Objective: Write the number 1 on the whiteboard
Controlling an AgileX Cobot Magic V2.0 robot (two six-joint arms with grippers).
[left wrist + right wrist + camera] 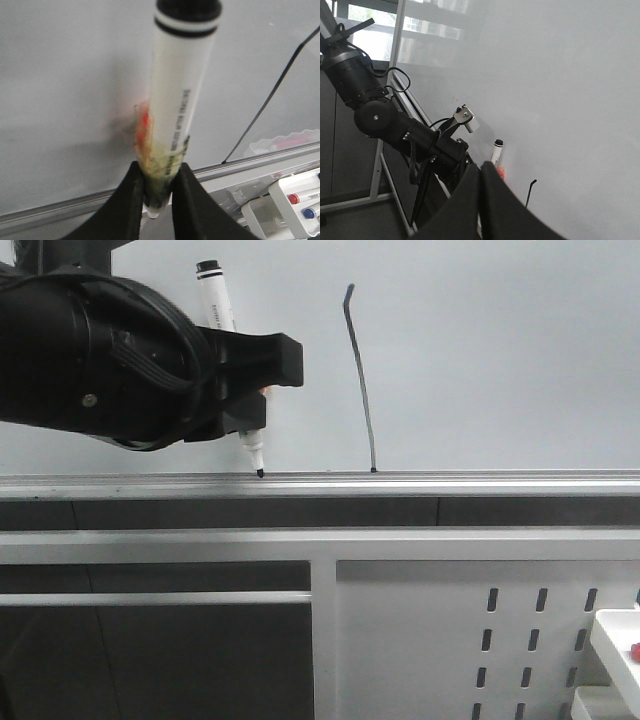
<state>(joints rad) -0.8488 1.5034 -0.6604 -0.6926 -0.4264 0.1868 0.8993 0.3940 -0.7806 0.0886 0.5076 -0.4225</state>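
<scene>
We see the number 1 (360, 380) drawn on the whiteboard (500, 340), a thin black stroke with a small hook on top, its foot reaching down to the silver rail (450, 480) along the board's lower edge. Just to its left, our left hand (250, 390) pinches a marker pen (222, 305), cap end up, its black tip just above the rail. Our right hand (482, 200) has its fingers pressed together, holding nothing. Below the rail stands a white panel with slots (520, 640).
</scene>
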